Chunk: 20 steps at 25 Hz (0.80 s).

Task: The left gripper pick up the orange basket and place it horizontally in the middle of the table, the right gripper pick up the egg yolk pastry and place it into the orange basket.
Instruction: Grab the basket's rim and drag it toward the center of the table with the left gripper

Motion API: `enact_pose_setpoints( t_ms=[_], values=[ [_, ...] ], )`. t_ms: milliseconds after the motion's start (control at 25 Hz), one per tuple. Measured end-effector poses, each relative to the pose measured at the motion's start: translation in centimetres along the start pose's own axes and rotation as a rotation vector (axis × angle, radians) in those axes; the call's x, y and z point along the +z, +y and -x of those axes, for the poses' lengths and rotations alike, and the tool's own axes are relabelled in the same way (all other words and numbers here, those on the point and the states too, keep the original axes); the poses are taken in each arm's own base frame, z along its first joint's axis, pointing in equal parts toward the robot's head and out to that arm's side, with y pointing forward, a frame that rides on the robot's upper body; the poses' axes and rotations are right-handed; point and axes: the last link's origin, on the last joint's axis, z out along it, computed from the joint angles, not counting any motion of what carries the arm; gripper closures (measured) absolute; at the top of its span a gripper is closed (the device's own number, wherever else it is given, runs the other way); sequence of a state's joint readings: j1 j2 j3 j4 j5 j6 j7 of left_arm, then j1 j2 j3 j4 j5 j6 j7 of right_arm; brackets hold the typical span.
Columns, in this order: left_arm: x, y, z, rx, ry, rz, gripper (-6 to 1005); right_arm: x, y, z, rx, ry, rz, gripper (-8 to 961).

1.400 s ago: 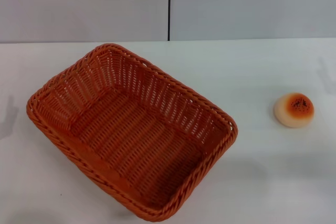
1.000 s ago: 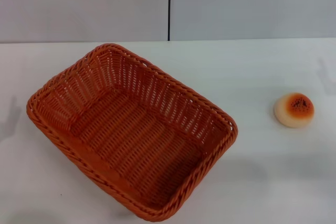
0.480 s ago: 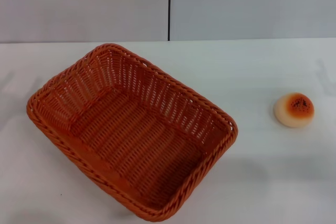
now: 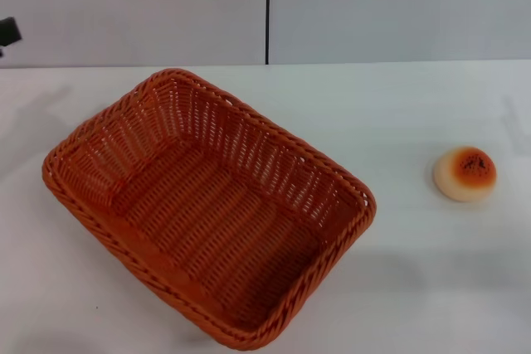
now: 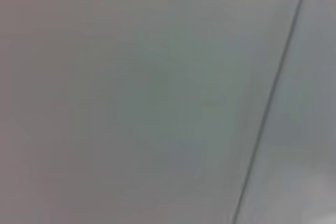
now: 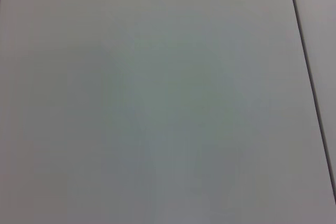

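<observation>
The orange basket point(image 4: 207, 205) lies empty on the white table point(image 4: 415, 105), left of centre, with its long side running diagonally. The egg yolk pastry point(image 4: 465, 173) sits alone on the table at the right, well apart from the basket. A small black tip of my left gripper point(image 4: 7, 32) pokes in at the left edge of the head view, high above the table and far from the basket. My right gripper is out of view. Both wrist views show only the grey wall.
A grey wall point(image 4: 133, 6) with a dark vertical seam point(image 4: 267, 10) stands behind the table. Bare tabletop lies between the basket and the pastry. The basket's near corner reaches close to the table's front edge.
A black tip of the left gripper has come into view at the left edge, and the faint shadow on the table's left side has shifted. Basket and pastry have not moved.
</observation>
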<state>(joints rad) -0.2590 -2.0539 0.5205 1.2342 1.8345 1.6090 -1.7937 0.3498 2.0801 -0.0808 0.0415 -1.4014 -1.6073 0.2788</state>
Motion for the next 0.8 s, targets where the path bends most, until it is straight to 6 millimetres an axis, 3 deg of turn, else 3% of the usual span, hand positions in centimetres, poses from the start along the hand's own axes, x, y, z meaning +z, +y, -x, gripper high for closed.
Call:
enact_pose_setpoints(
  t_ms=[280, 480, 800],
  values=[
    [2.7, 1.4, -2.3, 0.018, -0.298, -0.005, 216, 0.1, 0.1, 0.0, 0.005, -0.002, 0.004, 338],
    [5.8, 3.2, -3.5, 0.126, -0.504, -0.023, 217, 0.4, 0.1, 0.1, 0.011, -0.009, 0.008, 341],
    [8.2, 4.7, -4.6, 0.244, -0.638, -0.050, 217, 0.8, 0.1, 0.2, 0.011, -0.011, 0.012, 346]
  ],
)
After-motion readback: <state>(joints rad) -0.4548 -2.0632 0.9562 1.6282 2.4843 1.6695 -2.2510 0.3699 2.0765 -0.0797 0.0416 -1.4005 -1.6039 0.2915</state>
